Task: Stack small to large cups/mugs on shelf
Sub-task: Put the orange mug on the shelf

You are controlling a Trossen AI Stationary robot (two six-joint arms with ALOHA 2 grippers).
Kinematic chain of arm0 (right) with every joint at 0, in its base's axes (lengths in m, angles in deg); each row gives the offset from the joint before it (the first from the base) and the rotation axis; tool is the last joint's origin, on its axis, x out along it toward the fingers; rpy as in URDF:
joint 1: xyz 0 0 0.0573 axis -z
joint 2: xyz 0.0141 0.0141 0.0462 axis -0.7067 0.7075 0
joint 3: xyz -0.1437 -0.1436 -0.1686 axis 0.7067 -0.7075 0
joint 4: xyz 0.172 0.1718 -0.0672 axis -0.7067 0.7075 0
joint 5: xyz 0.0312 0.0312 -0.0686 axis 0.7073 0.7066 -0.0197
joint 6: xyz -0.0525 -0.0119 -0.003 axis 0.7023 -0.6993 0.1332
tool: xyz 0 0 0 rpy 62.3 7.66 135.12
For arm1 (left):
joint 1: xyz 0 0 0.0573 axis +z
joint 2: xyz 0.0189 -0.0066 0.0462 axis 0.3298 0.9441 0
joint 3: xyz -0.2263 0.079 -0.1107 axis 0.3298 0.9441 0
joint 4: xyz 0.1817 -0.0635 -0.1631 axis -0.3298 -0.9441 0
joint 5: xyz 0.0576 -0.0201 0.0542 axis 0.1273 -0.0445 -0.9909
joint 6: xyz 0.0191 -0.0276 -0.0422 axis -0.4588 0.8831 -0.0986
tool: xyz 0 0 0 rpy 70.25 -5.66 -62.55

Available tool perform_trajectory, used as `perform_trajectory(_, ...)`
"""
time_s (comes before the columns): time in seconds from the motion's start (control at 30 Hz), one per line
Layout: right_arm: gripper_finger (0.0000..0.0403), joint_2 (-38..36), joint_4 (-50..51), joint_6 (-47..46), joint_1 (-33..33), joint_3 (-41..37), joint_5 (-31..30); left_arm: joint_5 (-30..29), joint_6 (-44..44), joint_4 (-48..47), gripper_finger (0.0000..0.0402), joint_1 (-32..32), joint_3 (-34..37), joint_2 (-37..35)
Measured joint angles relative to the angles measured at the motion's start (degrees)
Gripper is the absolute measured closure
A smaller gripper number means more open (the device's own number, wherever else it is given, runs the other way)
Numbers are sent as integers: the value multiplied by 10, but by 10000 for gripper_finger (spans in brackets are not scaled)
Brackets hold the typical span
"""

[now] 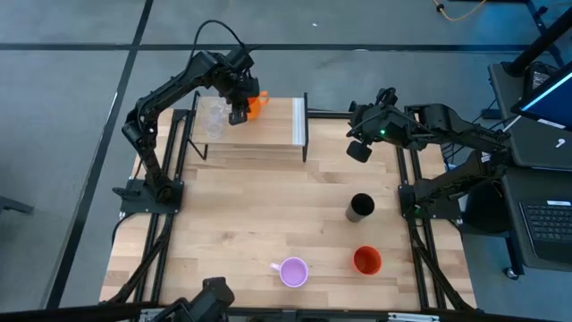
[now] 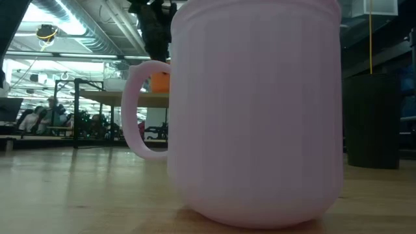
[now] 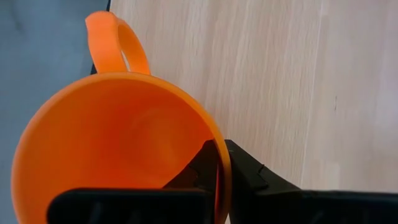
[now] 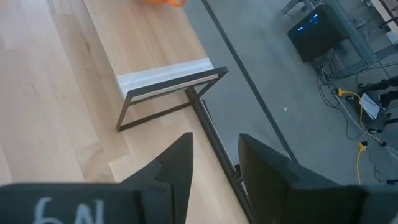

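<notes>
The orange handled mug point(image 1: 256, 104) stands upright on the light-wood shelf point(image 1: 277, 125), beside two clear glasses point(image 1: 214, 121) at the shelf's left end. The black tumbler point(image 1: 360, 207), red-orange cup point(image 1: 367, 260) and lilac mug point(image 1: 293, 271) stand upright, apart, on the surface nearer its front-right corner.

Wooden tabletop point(image 1: 268, 224) carries the shelf point(image 1: 277, 125) at its far edge, on thin black legs. Standing directly on the tabletop: black tumbler point(image 1: 360, 207) on the right side, red-orange cup point(image 1: 367, 260) nearer the front, lilac mug point(image 1: 293, 271) front centre. On the shelf: clear glasses point(image 1: 213, 119) at its left end, orange mug point(image 1: 255, 104) just beside them.
</notes>
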Motion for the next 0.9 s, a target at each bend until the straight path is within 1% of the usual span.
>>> perform_trajectory(0.27, 273, 0, -8, 14, 0, 0, 0, -13, 3, 0, 387, -1, 0, 3)
perform_trajectory(0.53, 273, 0, -13, 26, 0, 0, 0, -13, 4, 0, 385, -1, 0, 3)
perform_trajectory(0.7, 273, 0, -15, 26, 0, 0, 0, -13, 4, 0, 376, -1, 0, 3)
perform_trajectory(0.9, 273, 0, -15, 26, 0, 0, 0, -13, -39, 0, 363, -2, 0, 3)
